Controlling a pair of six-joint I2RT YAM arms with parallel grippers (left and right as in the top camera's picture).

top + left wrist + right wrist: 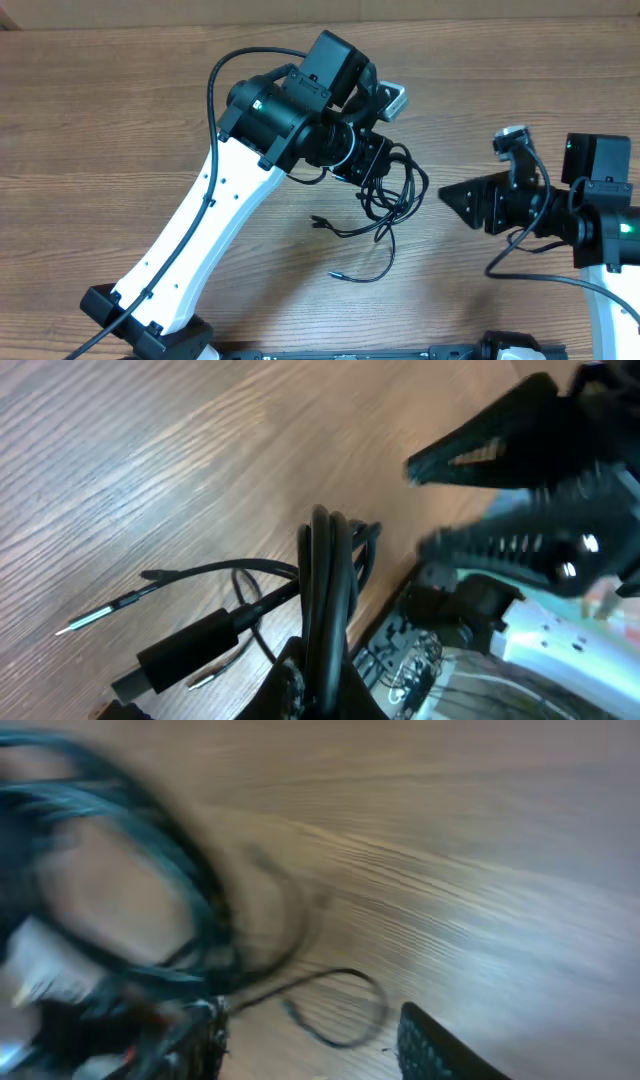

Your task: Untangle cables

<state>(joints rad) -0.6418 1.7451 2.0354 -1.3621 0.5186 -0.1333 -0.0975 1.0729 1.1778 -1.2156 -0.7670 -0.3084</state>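
Clamped shut with the left gripper (372, 165) on a tangle of thin black cords with small plug ends (397, 188), pinching it at its far-left side. Cannot make out the fingertips from overhead, hidden as they are under the wrist. Shows in the left wrist view as a tight bunch of upright loops rising out of the grip. Holds it lifted clear of the brown wood-grain table (110, 120). Trails two loose tails (365, 232) toward the near left, hanging above the wood and ending in small plugs set apart from each other.

Further right, comes to the right gripper (415, 505). Released, with a plain gap at the jaws and nothing in it, tips pointing left at the tangle, near but not touching.

Turns, by judgement, on one line: tangle directly left of the free right gripper, at about the same depth. Runs, along its length, from far right to near left, so lies slantwise across a reach from the right. Would likely need only a short leftward reach to take an outer loop on the right side and draw it rightward against the left hold. Blurs badly in the right wrist view; gives only dark loops at the left, with no telling which strand lies nearest.
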